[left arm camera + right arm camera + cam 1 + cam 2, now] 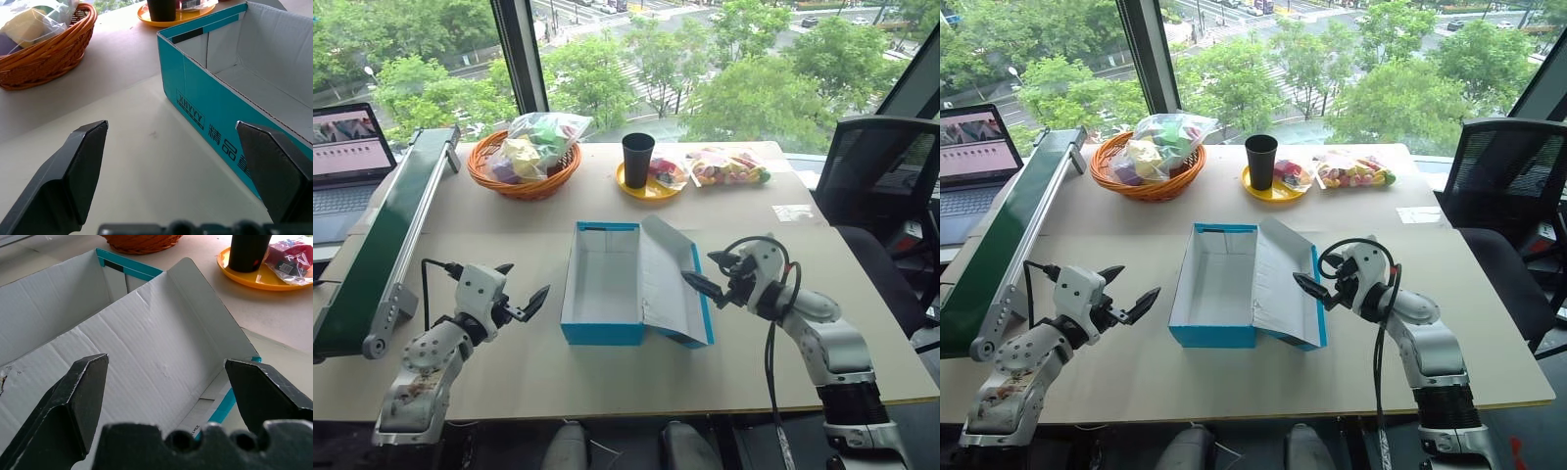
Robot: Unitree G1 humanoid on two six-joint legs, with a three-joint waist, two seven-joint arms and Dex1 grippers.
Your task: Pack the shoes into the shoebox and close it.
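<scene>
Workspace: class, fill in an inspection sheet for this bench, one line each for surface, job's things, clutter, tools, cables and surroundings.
Surface: beige table, bare at the front.
Job's things: blue shoebox at centre, open, white inside, nothing in it; lid hinged out toward the right arm. Shoes: nothing seen.
Clutter: wicker basket with bagged items, black cup on a yellow plate, bag of sweets, all at the far edge.
Tools: left tool open, beside the box; right tool open, at the lid, holding nothing.
Cables: black cable along the right arm.
Surroundings: green conveyor, laptop, office chair, window onto trees.
</scene>
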